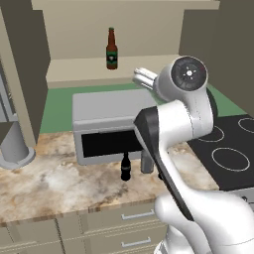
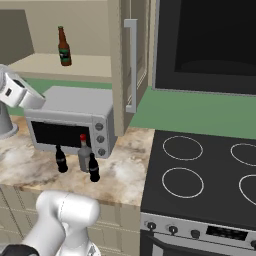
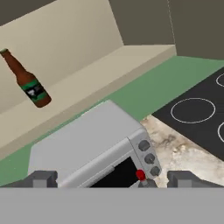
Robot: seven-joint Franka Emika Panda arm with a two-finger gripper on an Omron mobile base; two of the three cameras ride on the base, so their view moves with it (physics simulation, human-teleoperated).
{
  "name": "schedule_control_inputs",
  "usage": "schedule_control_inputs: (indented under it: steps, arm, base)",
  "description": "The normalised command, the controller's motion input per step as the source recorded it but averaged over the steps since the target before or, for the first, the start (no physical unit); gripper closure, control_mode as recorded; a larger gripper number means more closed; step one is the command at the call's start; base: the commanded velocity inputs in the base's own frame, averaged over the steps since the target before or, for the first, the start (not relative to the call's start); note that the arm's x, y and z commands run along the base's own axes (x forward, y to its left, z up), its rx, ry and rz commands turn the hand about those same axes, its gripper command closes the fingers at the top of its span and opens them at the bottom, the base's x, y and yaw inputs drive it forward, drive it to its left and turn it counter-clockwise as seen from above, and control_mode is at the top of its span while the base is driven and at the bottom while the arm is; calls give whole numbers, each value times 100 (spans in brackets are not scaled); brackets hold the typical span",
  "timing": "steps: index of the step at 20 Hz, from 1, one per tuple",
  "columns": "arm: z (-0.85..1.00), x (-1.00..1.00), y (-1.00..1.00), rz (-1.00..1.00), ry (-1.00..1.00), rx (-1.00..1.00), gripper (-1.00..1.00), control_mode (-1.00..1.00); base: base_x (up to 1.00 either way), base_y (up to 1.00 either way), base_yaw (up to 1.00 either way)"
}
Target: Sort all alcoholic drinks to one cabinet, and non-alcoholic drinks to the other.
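beer bottle [image 1: 112, 48] upright in cabinet [image 1: 79, 64]

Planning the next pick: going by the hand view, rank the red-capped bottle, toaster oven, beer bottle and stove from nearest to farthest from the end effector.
1. Red-capped bottle: on the counter, well below the fingertips of the end effector.
2. Toaster oven: just beyond, on the counter.
3. Beer bottle on the cabinet shelf and stove off to the other side: too close to call.
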Motion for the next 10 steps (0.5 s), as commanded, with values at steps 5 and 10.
schedule_control_inputs:
  steps: [5,10]
  arm:
    - [-49,-24,-13,0,11,3,-100,-100]
    - [-43,-11,-6,0,13,5,-100,-100]
  base:
    - [0,0,0]
    - [0,0,0]
